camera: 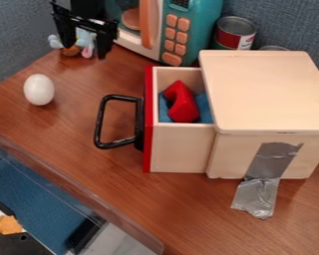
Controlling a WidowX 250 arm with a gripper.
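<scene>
Tool (86,51) was at the upper left, fingers apart, nothing between them. It hung by the plush toy (85,40), which sat on the desk (76,117) left of the teal microwave (195,30), partly hidden behind the fingers. White ball (39,89) stood on the desk, nearer the camera than the toy, apart from everything. Wooden box (268,92) was at the right, drawer (181,148) pulled out toward the left, red front, black handle (100,122). Inside the drawer: red block (181,102) on blue cloth (203,107). Grey tape (263,172) ran from the box's near side down onto the desk. Can (234,36) stood behind the box, just right of the microwave, with part of another can (274,48) beside it.
</scene>
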